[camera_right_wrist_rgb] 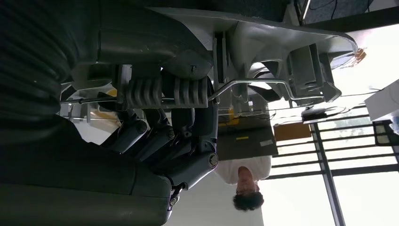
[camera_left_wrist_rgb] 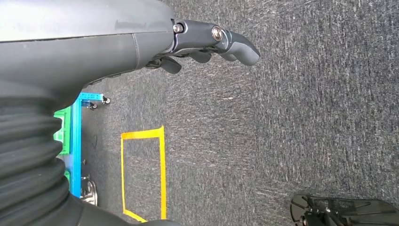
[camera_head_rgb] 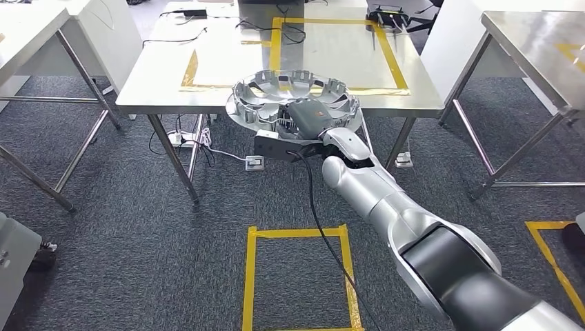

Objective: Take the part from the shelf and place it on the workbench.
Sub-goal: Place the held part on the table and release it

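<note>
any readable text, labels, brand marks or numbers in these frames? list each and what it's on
None can be read.
The right hand carries a small orange mark on its back, too small and blurred to make out.
The silver part that it holds, the workbench and the left hand bear no visible lettering.
The yellow tape on the floor is plain.

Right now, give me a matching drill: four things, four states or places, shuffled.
Things:
1. round silver ribbed part
2. left hand
3. yellow tape rectangle
4. white power strip

States or places:
A. on the grey carpet under the table
B. held by the right hand at the steel workbench edge
C. stuck on the workbench top
D. holds nothing, over carpet

Pairs: 1-B, 2-D, 3-C, 4-A
</note>
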Robot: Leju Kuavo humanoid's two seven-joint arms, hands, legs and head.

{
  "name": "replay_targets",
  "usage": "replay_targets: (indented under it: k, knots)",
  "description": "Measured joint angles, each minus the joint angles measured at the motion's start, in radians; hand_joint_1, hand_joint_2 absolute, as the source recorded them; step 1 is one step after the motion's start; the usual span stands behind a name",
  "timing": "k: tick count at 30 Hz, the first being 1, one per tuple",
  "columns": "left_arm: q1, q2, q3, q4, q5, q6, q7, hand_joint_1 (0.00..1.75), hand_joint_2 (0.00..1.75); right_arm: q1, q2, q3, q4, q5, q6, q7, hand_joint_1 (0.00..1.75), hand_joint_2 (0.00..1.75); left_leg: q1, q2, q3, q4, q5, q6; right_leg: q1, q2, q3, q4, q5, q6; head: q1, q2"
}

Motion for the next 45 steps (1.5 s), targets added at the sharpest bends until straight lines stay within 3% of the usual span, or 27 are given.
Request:
replay_targets:
  k: [2,4,6,7,8,9,11,13,17,19,21,23,24,25,26,27,28,29,30,32,34,37,38,39,42,43,45]
  knots:
    - [0.000,0.000,-0.002,0.000,-0.001,-0.002,-0.002,0.00,1.75,0.002,0.000,0.000,0.004,0.001,-0.001,0.001,1.73,1.75,0.003,-0.004,0.011,-0.010,-0.007,0.014,-0.004,0.010,-0.013,0.030,-0.004,0.006,0.001,0.000]
    - [-0.001,0.001,-0.005,0.000,-0.005,-0.003,-0.005,0.00,1.75,0.003,-0.001,0.000,0.004,0.002,-0.003,0.003,1.73,1.75,0.005,-0.006,0.027,-0.014,-0.010,0.023,-0.009,0.032,-0.059,0.109,-0.043,0.007,0.003,0.000]
    - [-0.005,0.002,-0.007,-0.001,-0.010,-0.003,-0.006,0.00,1.75,0.010,-0.005,0.000,0.005,0.003,-0.006,0.008,1.73,1.75,0.005,-0.009,0.032,-0.014,-0.014,0.023,-0.010,0.047,-0.129,0.227,-0.091,0.009,0.004,0.000]
    - [-0.007,0.002,-0.008,-0.001,-0.013,-0.003,-0.006,0.00,1.75,0.016,-0.009,0.000,0.005,0.003,-0.008,0.012,1.73,1.75,0.006,-0.013,0.035,-0.013,-0.016,0.020,-0.012,0.048,-0.156,0.265,-0.100,0.010,0.004,0.000]
    - [-0.007,0.002,-0.010,0.000,-0.015,-0.004,-0.006,0.00,1.75,0.022,-0.012,0.000,0.005,0.004,-0.009,0.015,1.73,1.75,0.007,-0.017,0.039,-0.012,-0.020,0.016,-0.014,0.049,-0.167,0.272,-0.091,0.012,0.004,0.000]
    - [-0.006,0.001,-0.012,0.000,-0.017,-0.005,-0.005,0.00,1.75,0.027,-0.016,0.000,0.005,0.005,-0.011,0.018,1.73,1.75,0.010,-0.022,0.044,-0.011,-0.024,0.009,-0.017,0.049,-0.159,0.240,-0.064,0.013,0.004,0.000]
    - [-0.005,0.001,-0.018,0.000,-0.019,-0.005,-0.002,0.00,1.75,0.035,-0.022,0.000,0.005,0.005,-0.012,0.020,1.73,1.75,0.015,-0.027,0.055,-0.007,-0.037,-0.008,-0.023,0.050,-0.109,0.113,0.009,0.016,0.004,0.000]
    - [-0.006,0.001,-0.022,0.000,-0.019,-0.005,0.000,0.00,1.75,0.041,-0.026,0.000,0.004,0.006,-0.013,0.019,1.73,1.75,0.016,-0.029,0.061,-0.008,-0.048,-0.027,-0.019,0.052,-0.073,0.022,0.026,0.008,0.005,0.000]
    - [-0.007,0.003,-0.025,0.000,-0.021,-0.005,0.004,0.00,1.75,0.049,-0.031,-0.001,0.000,0.010,-0.014,0.020,1.73,1.75,0.017,-0.021,0.062,0.016,-0.043,-0.057,-0.014,0.055,-0.039,0.001,-0.001,-0.032,0.005,0.000]
    - [-0.009,0.003,-0.026,0.000,-0.021,-0.005,0.004,0.00,1.75,0.051,-0.033,-0.001,-0.002,0.010,-0.014,0.020,1.73,1.75,0.018,-0.011,0.003,0.111,-0.027,-0.065,-0.016,0.056,-0.009,-0.001,-0.019,-0.046,0.003,0.000]
    - [-0.007,0.003,-0.026,0.000,-0.021,-0.005,0.005,0.00,1.75,0.056,-0.034,-0.001,-0.002,0.011,-0.013,0.020,1.73,1.75,0.017,-0.005,-0.083,0.224,-0.056,-0.069,-0.014,0.056,0.024,-0.002,-0.046,-0.054,0.001,0.000]
    - [-0.002,0.004,-0.026,0.000,-0.021,-0.005,0.008,0.00,1.75,0.062,-0.034,-0.001,-0.002,0.011,-0.013,0.020,1.73,1.75,0.015,-0.005,-0.140,0.258,-0.118,-0.067,-0.013,0.057,0.063,-0.003,-0.077,-0.057,0.001,0.000]
    - [0.000,0.005,-0.026,0.000,-0.021,-0.005,0.009,0.00,1.75,0.064,-0.034,-0.001,-0.002,0.011,-0.013,0.020,1.73,1.75,0.014,-0.005,-0.150,0.234,-0.131,-0.063,-0.013,0.058,0.086,-0.003,-0.094,-0.057,0.001,0.000]
    - [0.002,0.006,-0.026,0.000,-0.021,-0.004,0.010,0.00,1.75,0.065,-0.034,-0.001,-0.002,0.011,-0.013,0.020,1.73,1.75,0.011,-0.005,-0.150,0.187,-0.118,-0.056,-0.013,0.059,0.109,-0.003,-0.112,-0.056,0.001,0.000]
    - [0.003,0.008,-0.026,0.000,-0.021,-0.004,0.010,0.00,1.75,0.068,-0.034,-0.001,-0.002,0.011,-0.013,0.020,1.73,1.75,0.006,-0.004,-0.145,0.122,-0.060,-0.046,-0.013,0.059,0.130,-0.004,-0.131,-0.053,0.001,0.000]
    - [0.005,0.009,-0.026,0.000,-0.021,-0.003,0.010,0.00,1.75,0.072,-0.034,-0.001,-0.001,0.011,-0.014,0.019,1.73,1.75,0.000,-0.004,-0.141,0.053,0.022,-0.037,-0.012,0.060,0.150,-0.003,-0.150,-0.049,0.000,0.000]
    - [0.007,0.010,-0.026,0.000,-0.022,-0.001,0.011,0.00,1.75,0.076,-0.034,-0.001,-0.001,0.011,-0.014,0.019,1.73,1.75,-0.004,-0.003,-0.135,0.009,0.095,-0.028,-0.010,0.062,0.164,-0.003,-0.167,-0.043,-0.001,0.000]
    - [0.009,0.011,-0.026,0.000,-0.022,0.000,0.012,0.00,1.75,0.079,-0.034,-0.001,-0.001,0.011,-0.014,0.019,1.73,1.75,-0.009,-0.003,-0.131,-0.015,0.147,-0.021,-0.008,0.063,0.173,-0.006,-0.182,-0.036,-0.001,0.000]
    - [0.009,0.012,-0.026,0.000,-0.022,0.002,0.013,0.00,1.75,0.079,-0.033,-0.001,-0.002,0.012,-0.014,0.019,1.73,1.75,-0.012,-0.004,-0.130,-0.018,0.159,-0.017,-0.007,0.065,0.184,-0.012,-0.194,-0.029,0.000,0.000]
    - [0.005,0.010,-0.026,0.000,-0.022,0.005,0.015,0.00,1.75,0.075,-0.033,-0.002,-0.009,0.012,-0.014,0.019,1.73,1.75,-0.011,-0.006,-0.117,-0.010,0.134,-0.005,-0.007,0.064,0.206,-0.030,-0.212,-0.015,0.002,0.000]
    - [0.002,0.010,-0.026,0.000,-0.023,0.008,0.015,0.00,1.75,0.071,-0.034,-0.003,-0.015,0.011,-0.015,0.019,1.73,1.75,-0.006,-0.007,-0.095,-0.020,0.112,0.007,-0.007,0.062,0.190,0.017,-0.240,-0.012,0.005,0.000]
    - [0.003,0.010,-0.026,0.000,-0.025,0.010,0.014,0.00,1.75,0.090,-0.038,-0.003,-0.014,0.012,-0.015,0.018,1.73,1.75,-0.006,-0.012,-0.059,-0.028,0.080,0.013,-0.001,0.061,0.054,0.218,-0.296,-0.019,0.007,0.000]
    - [0.005,0.010,-0.026,0.000,-0.025,0.010,0.013,0.00,1.75,0.102,-0.040,-0.003,-0.013,0.012,-0.015,0.018,1.73,1.75,-0.007,-0.017,-0.045,-0.028,0.069,0.013,0.001,0.061,0.014,0.256,-0.286,-0.021,0.008,0.000]
    - [0.009,0.010,-0.026,0.001,-0.026,0.010,0.013,0.00,1.75,0.113,-0.042,-0.003,-0.012,0.013,-0.015,0.018,1.73,1.75,-0.007,-0.021,-0.032,-0.028,0.058,0.012,0.003,0.061,-0.012,0.253,-0.249,-0.022,0.008,0.000]
    - [0.017,0.009,-0.026,0.002,-0.026,0.010,0.014,0.00,1.75,0.123,-0.047,-0.003,-0.010,0.013,-0.015,0.018,1.73,1.75,-0.009,-0.032,0.002,-0.028,0.033,0.006,0.003,0.060,-0.023,0.093,-0.064,-0.022,0.007,0.000]
    - [0.017,0.010,-0.026,0.002,-0.026,0.010,0.014,0.00,1.75,0.122,-0.048,-0.003,-0.010,0.013,-0.014,0.018,1.73,1.75,-0.010,-0.035,0.008,-0.028,0.028,0.003,0.005,0.061,-0.018,0.049,-0.029,-0.024,0.007,0.000]
    - [0.016,0.011,-0.026,0.003,-0.026,0.010,0.013,0.00,1.75,0.117,-0.050,-0.003,-0.010,0.013,-0.014,0.016,1.73,1.75,-0.010,-0.038,0.008,-0.029,0.025,-0.006,0.010,0.062,-0.006,0.018,-0.021,-0.031,0.007,0.000]
